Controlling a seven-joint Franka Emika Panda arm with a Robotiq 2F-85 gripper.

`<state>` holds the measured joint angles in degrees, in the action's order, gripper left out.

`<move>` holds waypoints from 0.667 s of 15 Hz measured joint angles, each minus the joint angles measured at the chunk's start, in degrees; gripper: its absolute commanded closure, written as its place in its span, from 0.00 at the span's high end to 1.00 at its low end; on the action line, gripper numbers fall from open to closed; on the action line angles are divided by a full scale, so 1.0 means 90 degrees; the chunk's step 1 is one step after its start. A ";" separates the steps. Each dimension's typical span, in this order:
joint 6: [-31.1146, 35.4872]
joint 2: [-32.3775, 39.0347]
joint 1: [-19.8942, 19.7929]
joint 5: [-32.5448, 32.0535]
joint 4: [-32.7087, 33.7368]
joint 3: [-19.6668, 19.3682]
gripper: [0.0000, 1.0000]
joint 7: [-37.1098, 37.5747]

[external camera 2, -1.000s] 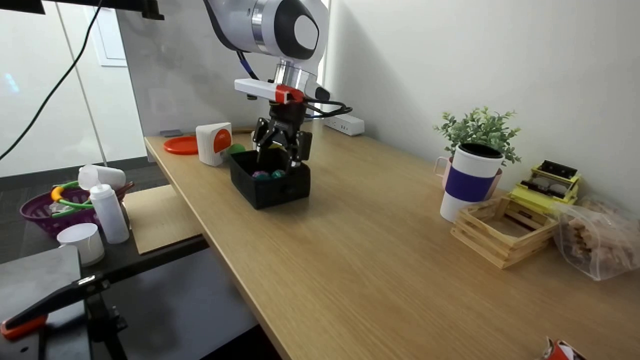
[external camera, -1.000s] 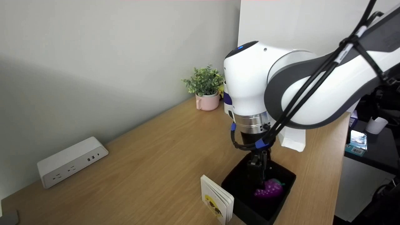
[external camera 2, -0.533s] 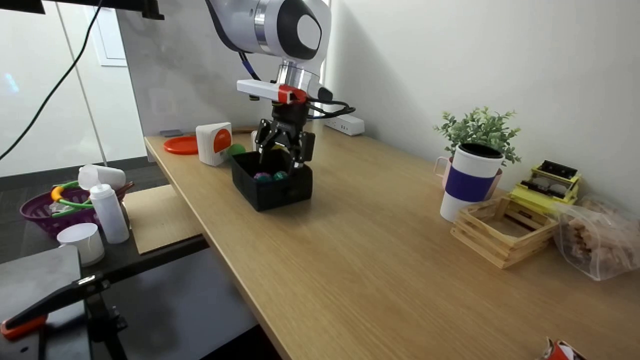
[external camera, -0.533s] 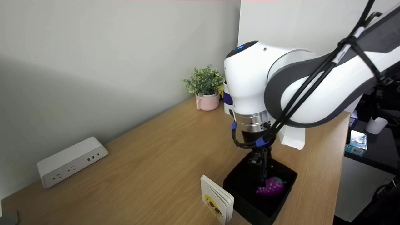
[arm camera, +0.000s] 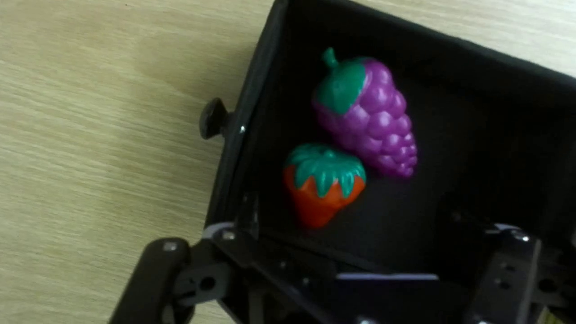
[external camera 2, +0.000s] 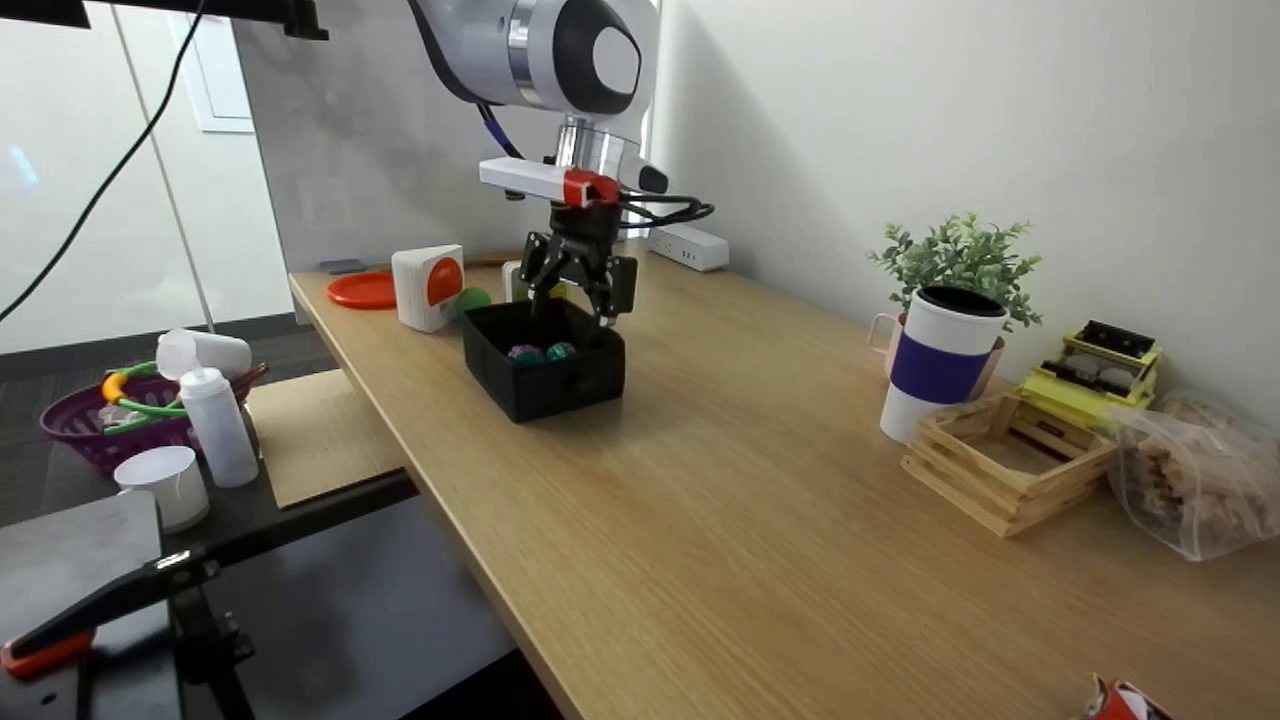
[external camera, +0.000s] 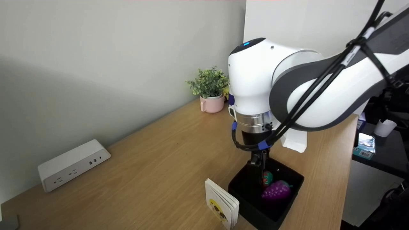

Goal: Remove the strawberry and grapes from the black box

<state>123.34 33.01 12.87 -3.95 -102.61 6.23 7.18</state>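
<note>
Purple, knobbly grapes (arm camera: 375, 123) lie upper centre in the wrist view, beside the tapered strawberry (arm camera: 319, 189). Widely parted, empty jaws hide part of the black box (arm camera: 450, 139).

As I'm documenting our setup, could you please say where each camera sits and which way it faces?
In an exterior view: raised at the power strip end of the table, facing the plant; arm extends from right.
In an exterior view: raised at the wooden crate end, facing the black box; arm and jaws show.
In the wrist view: above the black box, facing down at strawberry and grapes; open jaws at bottom.
Both exterior views share arm, black box and plant.
</note>
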 measured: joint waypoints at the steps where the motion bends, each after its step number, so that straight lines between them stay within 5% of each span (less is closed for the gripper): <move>1: 0.0032 0.0030 -0.0005 0.0000 0.0020 0.0000 1.00 -0.0012; 10: 0.0061 0.0386 -0.0214 0.0019 0.0284 -0.0016 1.00 -0.0237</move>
<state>123.88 36.49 10.95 -3.78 -100.05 6.09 5.05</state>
